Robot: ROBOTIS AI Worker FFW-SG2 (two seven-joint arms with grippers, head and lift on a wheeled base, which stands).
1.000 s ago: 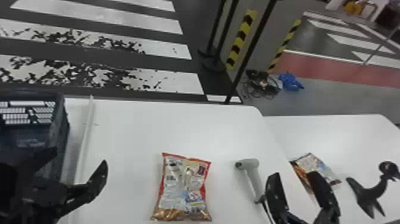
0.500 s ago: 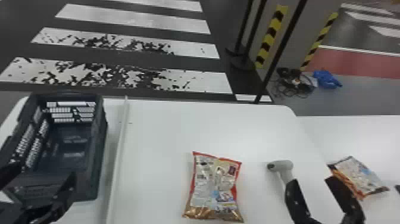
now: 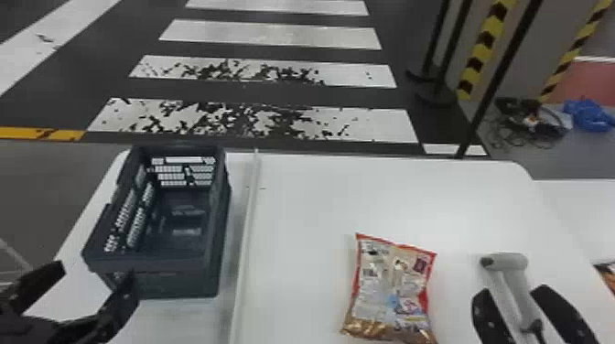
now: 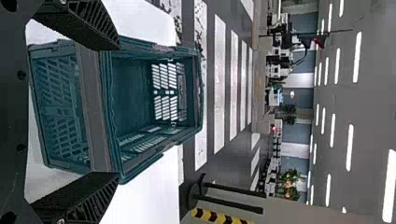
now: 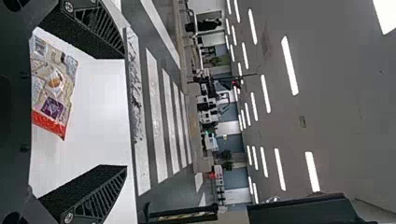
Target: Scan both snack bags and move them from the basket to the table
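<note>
- Item: one red-edged snack bag (image 3: 389, 292) of printed, glossy film, lying flat on the white table (image 3: 315, 196), between the basket and the scanner.
- Handling, as judged: light, soft and crinkly, rather slippery; contents (golden pieces, seen at the near end) probably brittle. A gentle squeeze across the middle, from both long sides, seemed the best hold; the far seal offered a pinch, with some risk of slipping.
- Item: a second snack bag (image 3: 607, 273), cut off by the head view's right edge, on the neighbouring white surface; presumably of like softness.
- Item: one grey, pistol-shaped plastic scanner (image 3: 505, 265), on the table; stiff, best taken by its handle.
- Right gripper (image 3: 511, 292): fingers spread above the scanner's handle, gripping nothing.
- Left gripper (image 3: 95, 273): fingers apart, unladen, beside the near end of the dark slatted plastic basket (image 3: 160, 279).
</note>
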